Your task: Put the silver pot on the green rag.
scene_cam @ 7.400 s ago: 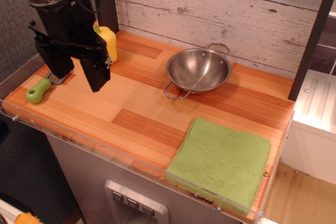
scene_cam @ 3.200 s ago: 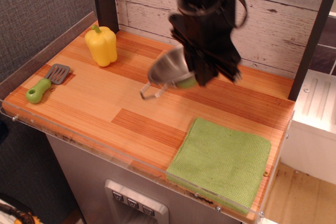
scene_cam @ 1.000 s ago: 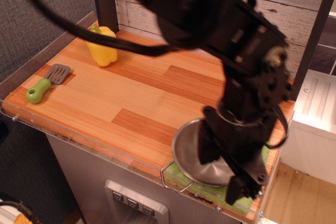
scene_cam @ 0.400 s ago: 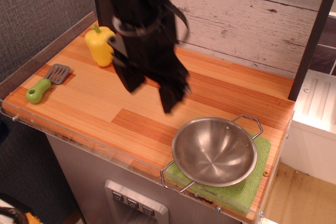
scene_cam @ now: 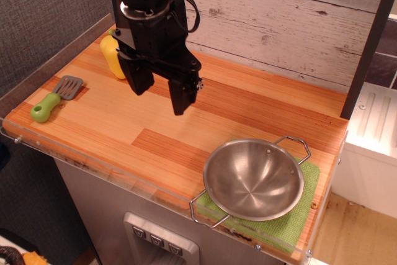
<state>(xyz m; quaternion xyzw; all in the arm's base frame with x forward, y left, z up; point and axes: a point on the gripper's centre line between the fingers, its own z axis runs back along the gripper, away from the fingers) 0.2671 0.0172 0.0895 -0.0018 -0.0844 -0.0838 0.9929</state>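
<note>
The silver pot (scene_cam: 254, 179) sits upright on the green rag (scene_cam: 296, 217) at the front right corner of the wooden counter. The rag is mostly covered by the pot; only its edges show around it. My gripper (scene_cam: 159, 96) hangs above the middle-left of the counter, well away from the pot. Its two black fingers are spread apart and hold nothing.
A yellow pepper (scene_cam: 113, 54) stands at the back left, partly hidden behind my arm. A green-handled spatula (scene_cam: 53, 100) lies at the left edge. A clear rail (scene_cam: 124, 181) runs along the counter's front edge. A dark post (scene_cam: 370, 41) stands at the right.
The gripper carried the pot from the counter's back middle onto the rag, let it go, then rose and moved back left. In the last moment it shifted further left.
</note>
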